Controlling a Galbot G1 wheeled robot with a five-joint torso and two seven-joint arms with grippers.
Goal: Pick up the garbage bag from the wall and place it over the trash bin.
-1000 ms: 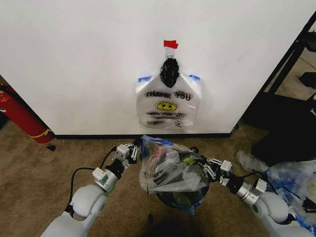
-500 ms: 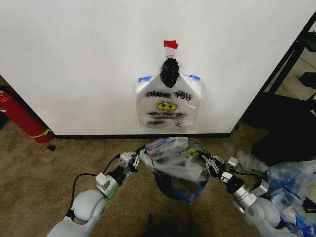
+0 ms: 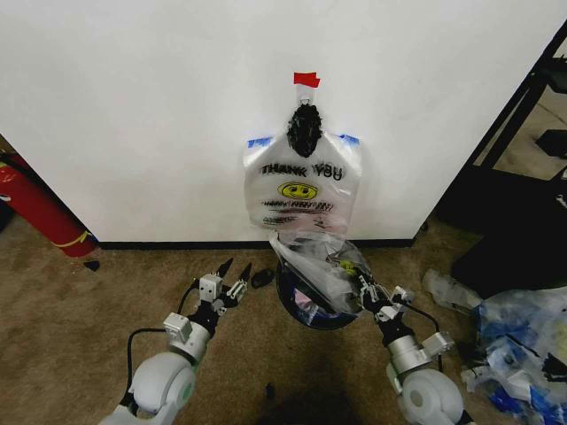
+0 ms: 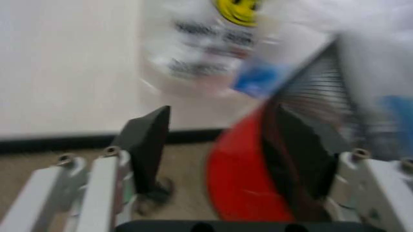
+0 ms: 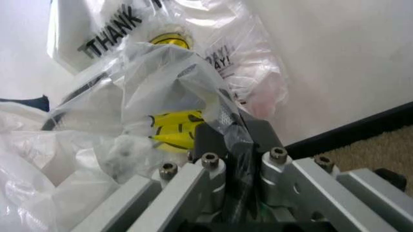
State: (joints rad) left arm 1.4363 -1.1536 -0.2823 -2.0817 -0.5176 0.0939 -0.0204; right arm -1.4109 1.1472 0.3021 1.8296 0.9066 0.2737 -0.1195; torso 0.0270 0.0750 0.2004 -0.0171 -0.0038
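Draping garbage bag over trash bin: left gripper has let go, fingers spread, pulled aside; right gripper still pinches bag edge. Left rim likely uncovered.

trash bin largely hidden under garbage bag

Bag on bin, at the wall.
I see the clear bluish garbage bag crumpled over the trash bin, a round black bin standing just before the white wall with black baseboard.
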